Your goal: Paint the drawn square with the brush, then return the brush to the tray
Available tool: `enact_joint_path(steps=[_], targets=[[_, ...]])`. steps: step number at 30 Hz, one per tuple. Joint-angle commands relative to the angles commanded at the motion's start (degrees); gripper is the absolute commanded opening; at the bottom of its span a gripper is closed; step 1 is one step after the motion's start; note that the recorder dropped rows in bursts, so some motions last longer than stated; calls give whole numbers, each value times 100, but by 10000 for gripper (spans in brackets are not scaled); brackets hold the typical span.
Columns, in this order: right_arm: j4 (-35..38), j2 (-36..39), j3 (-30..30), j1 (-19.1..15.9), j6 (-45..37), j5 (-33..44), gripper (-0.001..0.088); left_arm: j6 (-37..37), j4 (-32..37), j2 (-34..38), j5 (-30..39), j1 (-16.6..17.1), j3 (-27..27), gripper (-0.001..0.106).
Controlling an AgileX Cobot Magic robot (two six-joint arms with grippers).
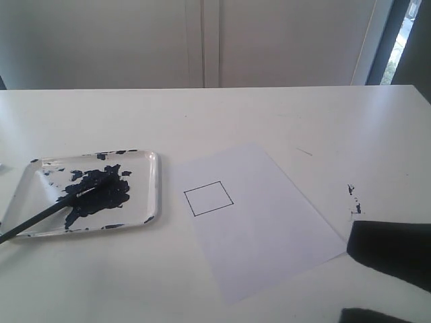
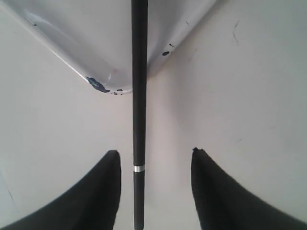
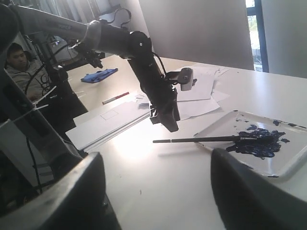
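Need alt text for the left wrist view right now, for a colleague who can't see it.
The brush, a thin black stick, runs between the open fingers of the left gripper, untouched on both sides, its silver band near the fingertips. Beyond them it crosses the rounded corner of the white tray, whose rim carries navy paint specks, on a white table.

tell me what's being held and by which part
Nothing is held. The left gripper has its jaws open astride the handle of the long thin black brush, not touching it; the right gripper is open, empty.

Bright, washed-out daylight, soft focus
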Motion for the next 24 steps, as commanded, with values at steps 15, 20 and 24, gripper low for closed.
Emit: enact_joint_path(steps=[15,20,24], targets=[[0,0,-24,0,0,-61,600,-463,505,685,-1102,0,357,506],[0,0,-24,0,0,-138,600,-606,732,807,-1173,0,357,506],[0,0,-24,0,0,-138,600,-668,732,956,-1205,0,357,506]])
